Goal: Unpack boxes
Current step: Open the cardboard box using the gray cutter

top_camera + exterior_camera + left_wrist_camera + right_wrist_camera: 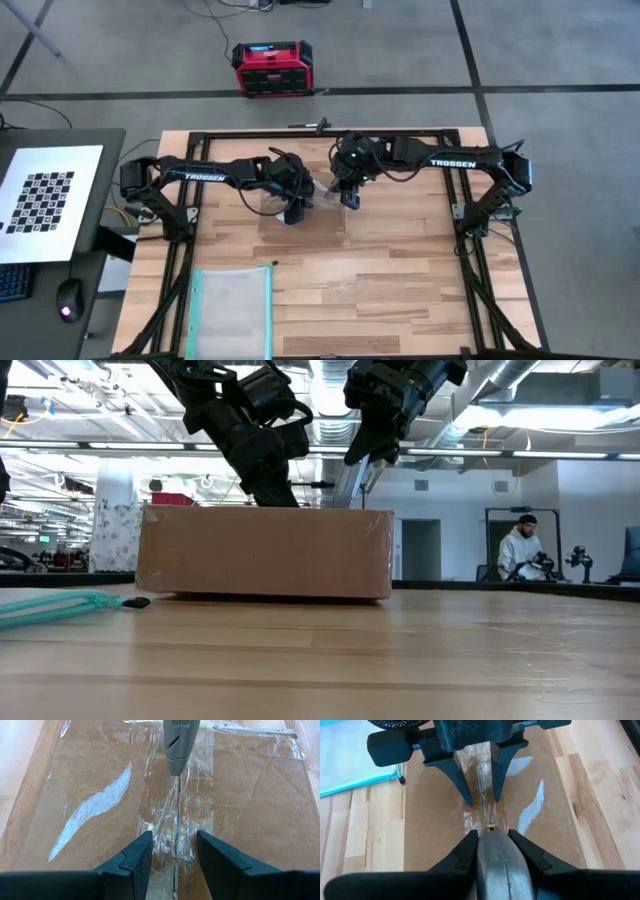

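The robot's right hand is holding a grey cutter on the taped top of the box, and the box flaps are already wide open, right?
Not quite. The right hand does hold the grey cutter on the box, but the flaps are shut, with tape over the seam. The left wrist view shows it.

boxes: one cardboard box (300, 215)
grippers: two, left gripper (297, 212) and right gripper (351, 198)
cutters: one cutter (177, 745)
pouches: one plastic pouch (232, 310)
cases: one red case (272, 68)
people: one person (522, 550)

Plain brown box (265, 552), teal-edged pouch (232, 308)
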